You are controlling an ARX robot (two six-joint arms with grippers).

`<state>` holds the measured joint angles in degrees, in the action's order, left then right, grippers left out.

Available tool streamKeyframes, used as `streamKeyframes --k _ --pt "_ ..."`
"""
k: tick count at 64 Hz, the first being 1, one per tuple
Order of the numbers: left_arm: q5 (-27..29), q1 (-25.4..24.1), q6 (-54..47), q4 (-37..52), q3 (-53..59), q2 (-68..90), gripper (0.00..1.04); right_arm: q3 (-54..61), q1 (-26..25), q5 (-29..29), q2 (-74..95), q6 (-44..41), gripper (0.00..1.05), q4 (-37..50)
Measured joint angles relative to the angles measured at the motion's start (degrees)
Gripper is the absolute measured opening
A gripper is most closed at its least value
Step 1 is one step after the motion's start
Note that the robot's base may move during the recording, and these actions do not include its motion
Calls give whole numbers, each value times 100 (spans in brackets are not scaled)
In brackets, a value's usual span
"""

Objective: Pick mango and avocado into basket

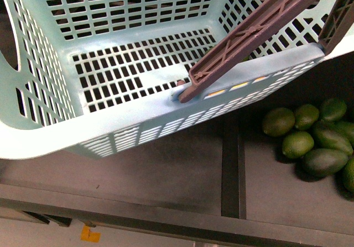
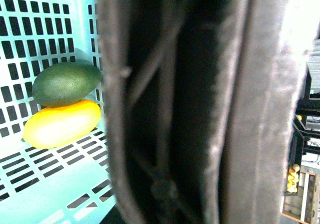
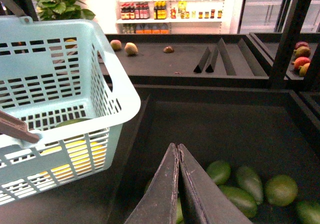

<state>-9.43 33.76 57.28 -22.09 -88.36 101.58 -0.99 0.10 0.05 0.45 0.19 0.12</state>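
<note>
The light teal basket (image 1: 110, 122) hangs tilted over the dark shelf, its brown handle (image 1: 260, 29) pulled up toward the upper right. In the left wrist view that handle (image 2: 200, 108) fills most of the picture at close range. My left gripper is shut on it, and its fingers do not show. On the basket floor (image 2: 30, 38) the dark green avocado (image 2: 65, 83) rests against the yellow-orange mango (image 2: 62, 124). My right gripper (image 3: 177, 146) is shut and empty, over a bin beside the basket (image 3: 115, 91). The mango (image 3: 75, 149) shows through the slots.
Several green fruits (image 1: 310, 139) lie in the shelf bin right of the basket, below my right gripper (image 3: 250, 184). A dark divider (image 1: 232, 164) splits the shelf. A black upright post (image 3: 290, 28) stands at the right, and a farther shelf (image 3: 175, 58) holds scattered fruit.
</note>
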Motion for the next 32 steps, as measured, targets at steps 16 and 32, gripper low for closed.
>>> streamKeyframes --k 16,32 --pt "2 -2 0 0 0 0 14 0 0 0 -7 -2 9 -2" --pt "0 0 0 0 0 2 14 0 0 0 -9 -2 54 -2"
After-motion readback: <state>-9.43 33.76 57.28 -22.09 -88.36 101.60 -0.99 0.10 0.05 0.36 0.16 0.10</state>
